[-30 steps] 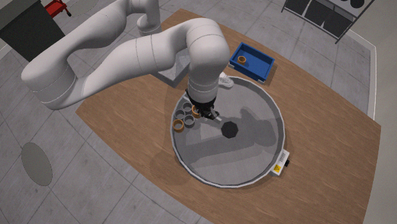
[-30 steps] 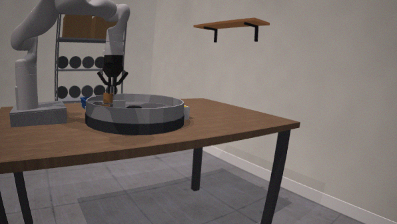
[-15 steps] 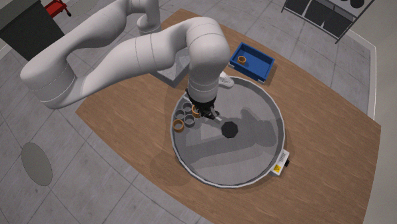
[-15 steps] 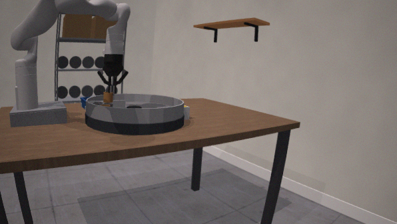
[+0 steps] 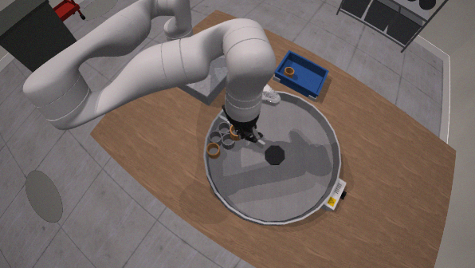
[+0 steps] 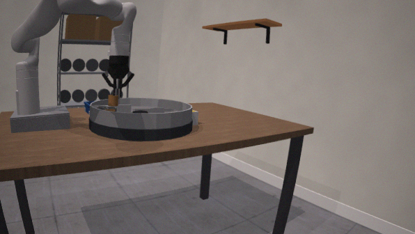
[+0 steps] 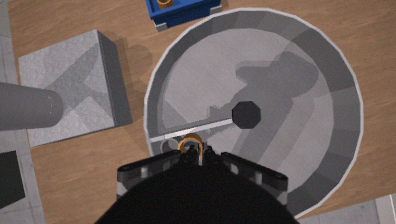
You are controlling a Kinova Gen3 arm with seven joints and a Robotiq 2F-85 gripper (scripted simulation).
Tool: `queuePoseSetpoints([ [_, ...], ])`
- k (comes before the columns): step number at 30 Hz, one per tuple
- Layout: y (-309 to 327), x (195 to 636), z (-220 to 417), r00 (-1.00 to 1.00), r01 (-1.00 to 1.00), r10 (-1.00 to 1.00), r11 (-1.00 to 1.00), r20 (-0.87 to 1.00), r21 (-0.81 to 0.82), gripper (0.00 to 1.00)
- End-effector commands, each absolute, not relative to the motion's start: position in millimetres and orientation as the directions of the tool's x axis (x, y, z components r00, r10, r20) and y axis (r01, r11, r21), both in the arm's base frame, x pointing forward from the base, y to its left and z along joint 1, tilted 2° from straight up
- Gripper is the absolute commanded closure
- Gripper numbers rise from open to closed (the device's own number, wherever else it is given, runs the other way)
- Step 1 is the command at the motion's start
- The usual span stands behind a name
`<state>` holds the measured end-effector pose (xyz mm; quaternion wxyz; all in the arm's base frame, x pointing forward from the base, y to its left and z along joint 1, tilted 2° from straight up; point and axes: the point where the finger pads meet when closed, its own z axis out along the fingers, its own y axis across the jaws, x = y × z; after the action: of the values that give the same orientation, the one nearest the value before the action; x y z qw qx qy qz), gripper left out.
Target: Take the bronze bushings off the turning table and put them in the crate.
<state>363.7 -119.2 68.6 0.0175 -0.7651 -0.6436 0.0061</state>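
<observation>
Overhead, the arm (image 5: 249, 56) (image 6: 120, 38) reaches out from its grey base block (image 5: 208, 97) (image 6: 41, 120) (image 7: 75, 90), wrist pointing down. Fingers (image 5: 241, 136) (image 6: 117, 93) low over the turning table (image 5: 275, 219) (image 6: 141, 122) (image 7: 361, 112), near its rim.

Fingers clenched on the wall of a bronze bushing (image 5: 233, 133) (image 6: 113, 100) (image 7: 189, 136). Bushing upright, to one side of the fingertips; exterior view shows its top above the turning table's rim.

Blue crate (image 5: 306, 76) (image 6: 87, 107) (image 7: 184, 19): beside the turning table, by the tabletop (image 5: 382, 132) (image 6: 240, 122) (image 7: 55, 175) edge that runs between the upper and right corners in the top view. One bronze bushing (image 5: 289, 71) (image 7: 164, 2) in it, towards the crate's end nearer the arm.

On the turning table, on the side towards the tabletop's left corner in the top view: three steel bushings, grouped, one (image 5: 224, 128) nearest the base block, one (image 5: 215, 138) nearer the rim, one (image 5: 228, 141) further inward. Another bronze bushing (image 5: 213, 150) stands just beside them, close to the rim. Black hub (image 5: 275, 155) (image 6: 140, 111) (image 7: 246, 115) at the centre.

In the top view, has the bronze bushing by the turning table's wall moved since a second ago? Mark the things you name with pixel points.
No. The bronze bushing (image 5: 213, 155) sits in the same spot, against the turning table's wall (image 5: 206, 169).
</observation>
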Motion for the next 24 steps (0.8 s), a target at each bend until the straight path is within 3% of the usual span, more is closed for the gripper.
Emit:
queuePoseSetpoints([
  [1,-120,364,70,0.169,0.985,0.986,-0.168,0.013,-0.034,1.00],
  [24,-120,364,90,0.161,0.986,0.987,-0.161,0.013,-0.035,1.00],
])
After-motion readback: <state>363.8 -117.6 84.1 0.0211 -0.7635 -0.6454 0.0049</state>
